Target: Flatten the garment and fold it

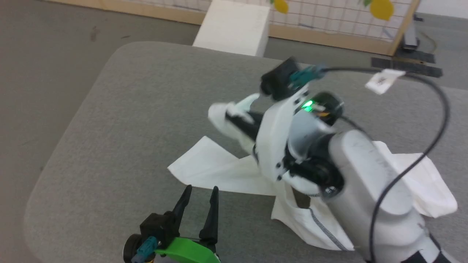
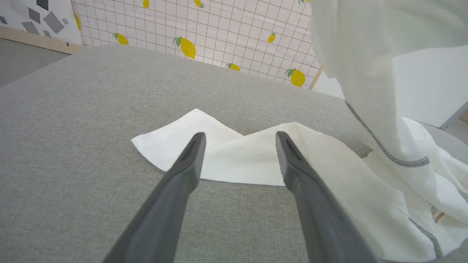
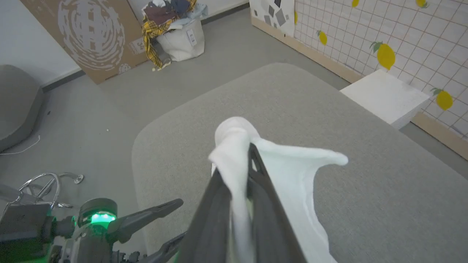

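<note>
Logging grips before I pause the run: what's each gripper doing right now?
Left gripper: open, holding nothing.
Right gripper: shut on the garment, a bunch of cloth pinched between its fingers.

garment (image 1: 219,168) on padded table (image 1: 128,120), right of its middle | one fold raised off the table, pinched in right gripper (image 1: 231,117) | left gripper (image 1: 201,187) at near edge, just before garment's flat corner | box (image 1: 234,27) behind table's far edge | panel (image 1: 329,18) behind box

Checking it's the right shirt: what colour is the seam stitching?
Dark grey on the white garment; clearest in left wrist view.
</note>
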Motion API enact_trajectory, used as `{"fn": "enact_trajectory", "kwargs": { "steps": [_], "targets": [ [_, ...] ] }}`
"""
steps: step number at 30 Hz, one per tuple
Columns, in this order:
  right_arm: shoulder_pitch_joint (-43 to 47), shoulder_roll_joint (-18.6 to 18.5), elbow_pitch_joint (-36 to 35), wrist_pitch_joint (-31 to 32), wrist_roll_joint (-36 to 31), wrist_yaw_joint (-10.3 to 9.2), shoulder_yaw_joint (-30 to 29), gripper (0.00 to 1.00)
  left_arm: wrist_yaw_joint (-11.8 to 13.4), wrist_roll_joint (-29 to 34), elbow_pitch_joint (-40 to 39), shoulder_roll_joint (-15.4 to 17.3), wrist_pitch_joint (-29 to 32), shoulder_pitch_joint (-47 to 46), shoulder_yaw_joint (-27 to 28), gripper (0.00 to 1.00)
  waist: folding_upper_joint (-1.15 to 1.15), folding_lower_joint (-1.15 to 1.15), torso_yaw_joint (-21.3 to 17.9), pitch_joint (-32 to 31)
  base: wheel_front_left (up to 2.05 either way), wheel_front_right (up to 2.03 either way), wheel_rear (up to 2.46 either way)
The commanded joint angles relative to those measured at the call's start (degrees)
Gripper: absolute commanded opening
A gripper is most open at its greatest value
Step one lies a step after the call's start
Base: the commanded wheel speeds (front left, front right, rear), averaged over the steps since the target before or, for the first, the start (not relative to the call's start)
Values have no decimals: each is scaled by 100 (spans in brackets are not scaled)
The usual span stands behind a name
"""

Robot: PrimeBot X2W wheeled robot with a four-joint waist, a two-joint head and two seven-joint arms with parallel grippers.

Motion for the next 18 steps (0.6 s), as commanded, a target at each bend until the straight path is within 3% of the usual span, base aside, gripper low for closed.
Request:
{"fn": "enact_trajectory", "kwargs": {
  "steps": [1,5,6,7,8,12,18],
  "targets": [
    [-66,6,261,-187,130,-8,165,0,-42,-36,42,-25,-55,-99,-10,100,0,0,361,161,0,0,0],
    [0,8,1164,-463,163,-8,588,4,-63,-52,144,-80,-83,-137,-39,100,0,0,631,254,0,0,0],
    [22,8,1349,-480,114,-8,668,20,-66,-51,159,-87,-90,-143,-43,100,0,0,673,283,0,0,0],
    [55,8,1563,-480,78,-8,751,64,-70,-51,176,-97,-98,-154,-44,100,0,0,709,306,0,0,0],
    [84,8,1720,-480,93,-8,756,100,-76,-49,188,-106,-103,-165,-48,100,0,0,735,322,0,0,0],
    [-16,8,2078,-687,154,-8,660,100,-73,-47,226,-144,-127,-213,-30,100,0,0,738,377,0,0,0],
    [-348,9,1929,-981,325,-8,459,100,-76,-6,221,-148,-150,-261,41,100,0,0,452,322,0,0,0]
  ]
}}
